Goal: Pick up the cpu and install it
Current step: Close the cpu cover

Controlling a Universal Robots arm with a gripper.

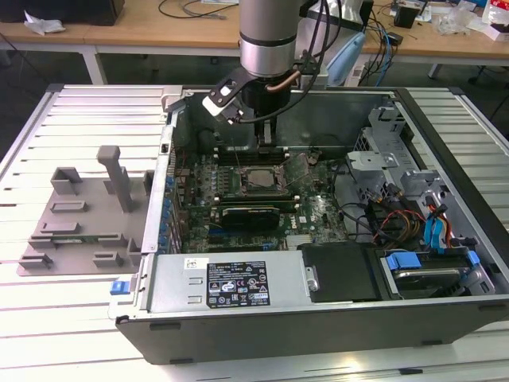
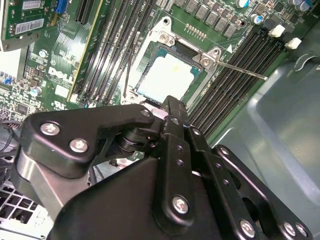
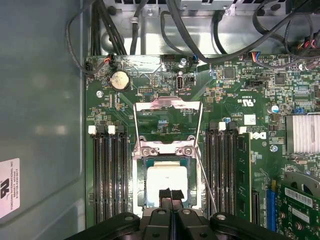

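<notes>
— Silver-grey and bright, your cpu [image 3: 167, 177] lies in the socket [image 3: 162, 149] on the motherboard [image 3: 240, 85]. The load plate [image 3: 167, 103] is hinged up and the thin lever [image 3: 206, 182] is swung out beside it.

— And the gripper [image 3: 170, 195]?

— Its fingertips [image 3: 163, 196] are pressed together with nothing between them, over one edge of the chip. Whether they touch the lid, you cannot tell from either wrist view.

— What could go wrong for me here?

— My judgement: if the chip sits a little skewed in its frame, a downward push from those closed tips could bend the contacts beneath. A sideways drift could scrape the lid or snag the lever, which stands close by.

— Which camera do I trust?

— The first wrist view looks straight down, so you can check the chip's edges against the frame. The second wrist view comes at a slant and shows you the lever's free end over the memory slots [image 2: 250, 50]. The exterior view alone gives you the arm above the open case [image 1: 318, 322], and the grey tray [image 1: 71, 223] well apart on the exterior view's left.
</notes>
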